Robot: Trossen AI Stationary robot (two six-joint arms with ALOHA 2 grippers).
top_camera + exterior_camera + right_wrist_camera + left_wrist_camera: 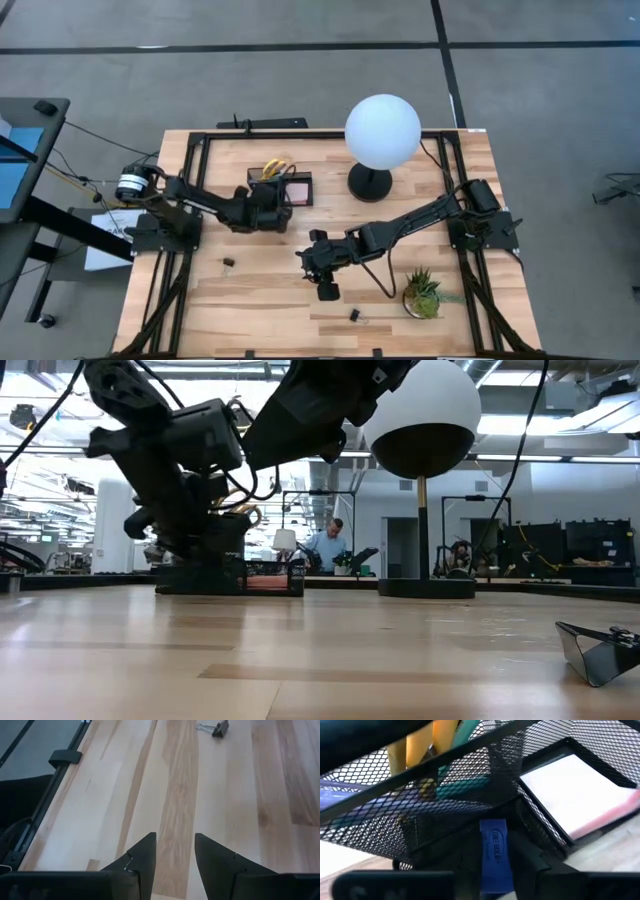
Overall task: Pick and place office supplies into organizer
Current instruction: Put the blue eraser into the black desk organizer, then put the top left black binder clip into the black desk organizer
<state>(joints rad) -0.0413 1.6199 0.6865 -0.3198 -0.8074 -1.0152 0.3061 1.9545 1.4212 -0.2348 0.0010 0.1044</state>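
Observation:
The black mesh organizer (281, 186) stands at the table's far middle. Its pen cup holds the yellow-handled scissors (275, 167) and a teal pen (465, 787). The pink sticky-note pad (299, 189) lies in its lower tray. My left gripper (267, 209) is at the organizer's near side, shut on the small blue piece (494, 851), close to the mesh wall. My right gripper (326, 288) hovers open over bare wood in the table's near middle, touching nothing. Two tiny black clips lie on the table, one (228, 262) at left and one (354, 314) near my right gripper. My left gripper pinches the small blue piece (495, 870) between its two fingers (532, 867). The piece's free end sticks out ahead of them toward the organizer's mesh wall (470, 815). It is lifted clear of the table. Whether it touches the mesh, I cannot tell.
A white globe lamp (382, 130) on a round black base (370, 182) stands right of the organizer. A small green potted plant (422, 294) sits at the near right. Black frame rails (190, 180) run along the table's edges. Bare wood lies between the arms.

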